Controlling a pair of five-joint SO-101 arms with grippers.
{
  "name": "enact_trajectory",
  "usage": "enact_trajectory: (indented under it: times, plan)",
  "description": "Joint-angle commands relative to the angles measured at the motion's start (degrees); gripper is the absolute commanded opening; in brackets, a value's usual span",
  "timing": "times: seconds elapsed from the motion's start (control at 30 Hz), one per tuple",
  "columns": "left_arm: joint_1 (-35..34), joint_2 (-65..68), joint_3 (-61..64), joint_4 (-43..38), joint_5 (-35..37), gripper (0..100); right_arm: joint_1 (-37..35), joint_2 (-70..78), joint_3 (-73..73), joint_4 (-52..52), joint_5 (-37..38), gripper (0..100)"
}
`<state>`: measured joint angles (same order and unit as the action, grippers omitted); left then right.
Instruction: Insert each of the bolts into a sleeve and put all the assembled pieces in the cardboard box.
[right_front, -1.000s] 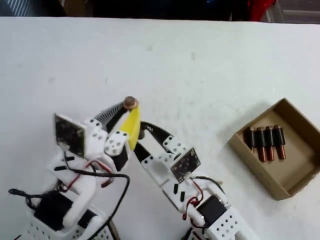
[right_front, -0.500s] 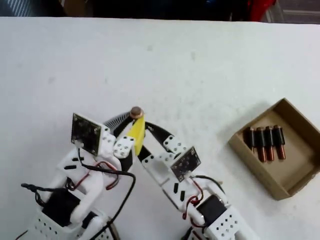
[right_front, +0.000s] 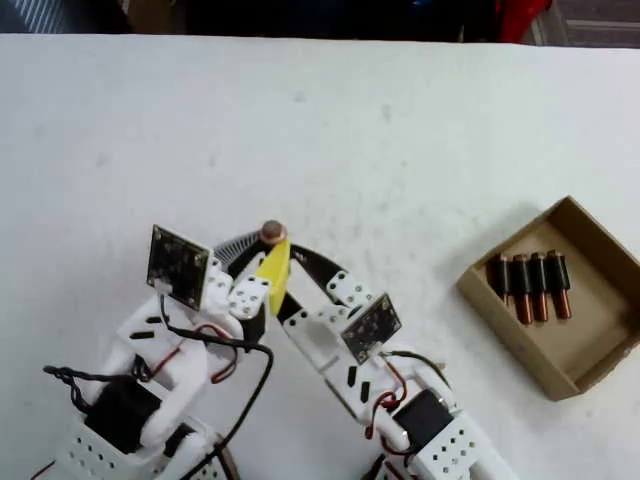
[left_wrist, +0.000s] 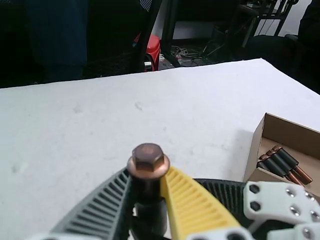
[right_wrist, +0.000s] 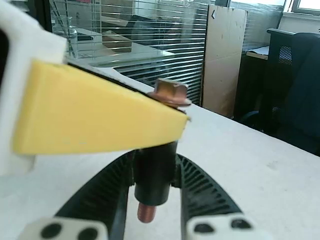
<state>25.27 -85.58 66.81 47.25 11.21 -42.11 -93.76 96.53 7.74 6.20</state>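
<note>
In the high view, the left arm (right_front: 160, 340) and right arm (right_front: 340, 340) are seen at the table's (right_front: 400, 120) near edge, and both reach to one upright bolt (right_front: 271, 233) held above the table left of that edge's middle. The box (right_front: 600, 330) is set by the right edge, with four assembled pieces (right_front: 530, 285) laid side by side in it. In the left wrist view, the left gripper (left_wrist: 148, 200) is shown pressed onto the bolt just below its copper head (left_wrist: 148, 160), with a grey finger (left_wrist: 107, 210) on one side and a yellow finger (left_wrist: 190, 205) on the other. The box and its pieces are seen beyond. In the right wrist view, the right gripper (right_wrist: 155, 187) is shown pinching the black sleeve (right_wrist: 155, 172) between its ribbed fingers (right_wrist: 200, 192). The bolt's tip (right_wrist: 146, 212) is seen poking out below the sleeve, so the bolt is judged to be only partly inserted. Four pieces are counted as done, and a fifth as still being assembled. What is left is judged to be the pushing of the bolt fully into the sleeve and the carrying of this piece to the box.
</note>
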Motion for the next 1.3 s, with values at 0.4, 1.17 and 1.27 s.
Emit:
enact_trajectory:
  times: [0.4,1.17,1.27]
  plan:
    - [-4.09,0.48,-1.76,-0.97,-3.08,31,0.84,-0.92,0.62,-1.71,0.62,1.7]
    - [-19.65,0.48,-12.48,-0.97,-12.66,3,2.33,-0.92,0.62,0.75,0.62,1.7]
    - [-23.43,0.40,-12.48,-0.97,-15.56,7,5.14,-0.92,0.62,0.75,0.53,1.7]
